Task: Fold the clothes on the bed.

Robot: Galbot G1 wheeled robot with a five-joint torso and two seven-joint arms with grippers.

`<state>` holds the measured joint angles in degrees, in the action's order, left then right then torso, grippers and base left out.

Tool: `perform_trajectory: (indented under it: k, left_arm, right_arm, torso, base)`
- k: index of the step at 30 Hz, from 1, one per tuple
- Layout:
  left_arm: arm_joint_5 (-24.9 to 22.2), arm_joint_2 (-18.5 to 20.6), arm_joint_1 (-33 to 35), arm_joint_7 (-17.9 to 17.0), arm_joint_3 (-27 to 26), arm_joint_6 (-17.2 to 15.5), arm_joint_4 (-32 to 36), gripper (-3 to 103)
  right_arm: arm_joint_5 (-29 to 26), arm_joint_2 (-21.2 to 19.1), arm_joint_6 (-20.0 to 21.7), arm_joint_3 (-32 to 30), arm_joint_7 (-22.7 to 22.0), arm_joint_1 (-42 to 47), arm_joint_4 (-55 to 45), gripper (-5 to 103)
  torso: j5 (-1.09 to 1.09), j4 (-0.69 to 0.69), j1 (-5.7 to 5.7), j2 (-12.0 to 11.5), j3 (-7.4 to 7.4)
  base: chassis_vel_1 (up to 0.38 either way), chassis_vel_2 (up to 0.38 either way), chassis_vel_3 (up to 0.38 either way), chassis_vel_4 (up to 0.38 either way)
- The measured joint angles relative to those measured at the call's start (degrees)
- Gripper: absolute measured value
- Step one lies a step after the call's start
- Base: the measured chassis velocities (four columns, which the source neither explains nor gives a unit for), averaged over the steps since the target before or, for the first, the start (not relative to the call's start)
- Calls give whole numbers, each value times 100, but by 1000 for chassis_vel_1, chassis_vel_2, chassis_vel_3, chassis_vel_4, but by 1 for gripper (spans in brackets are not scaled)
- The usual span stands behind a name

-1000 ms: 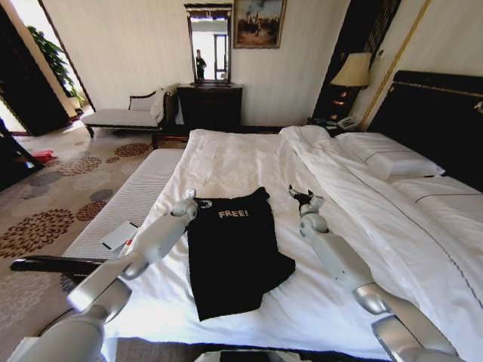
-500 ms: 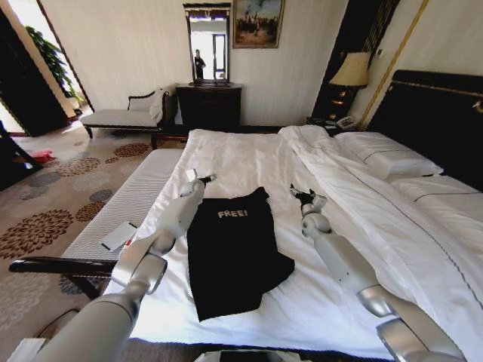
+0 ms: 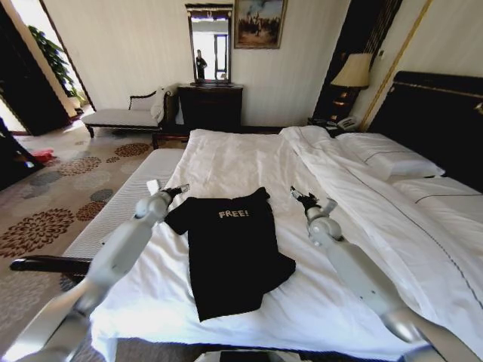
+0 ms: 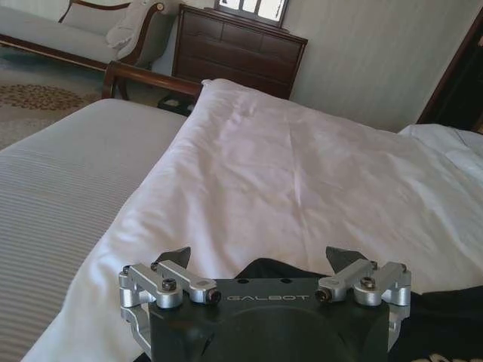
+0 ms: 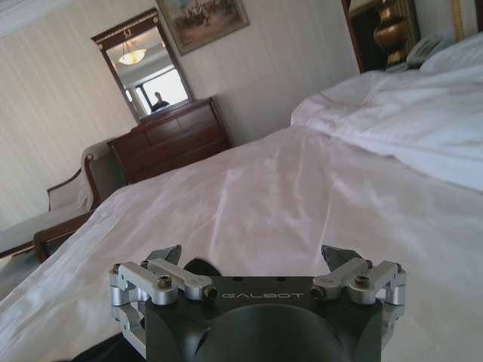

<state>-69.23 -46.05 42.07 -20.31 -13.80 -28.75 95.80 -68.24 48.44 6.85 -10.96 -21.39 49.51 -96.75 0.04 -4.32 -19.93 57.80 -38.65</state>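
The clothes (image 3: 232,253) come to one black T-shirt with white "FREE!" lettering, lying flat on the white duvet near the foot end of the bed (image 3: 249,162), its body partly folded and one short sleeve spread toward our left. We count two arms over the bed. Our left gripper (image 3: 179,189) sits just beside that spread sleeve at the shirt's upper left corner; in the left wrist view its jaws stand wide apart with nothing between them, and the left gripper (image 4: 260,260) hovers over black cloth with the duvet stretching ahead. Our right gripper (image 3: 304,198) is just off the shirt's right shoulder, above bare duvet; the right wrist view shows the right gripper (image 5: 253,255) with jaws likewise spread wide and empty, a sliver of black fabric below it. We see two white pillows (image 3: 389,157) at the dark headboard (image 3: 438,113), one striped bench (image 3: 124,207) alongside the bed with a flat white object on it, one dresser (image 3: 210,105) with one mirror (image 3: 209,44), and one lamp (image 3: 352,72).
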Motion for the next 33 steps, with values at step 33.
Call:
perform_trajectory:
  k: [33]
  left_arm:
    - [-1704, 221, 646, -364, -3237, -167, 3249, 100]
  right_arm:
    - [-2560, 754, 1235, -2056, -2504, 3857, -2892, 100]
  torso:
    - [-6, 2, -2, 0, -2]
  base:
    - [0, 0, 0, 0]
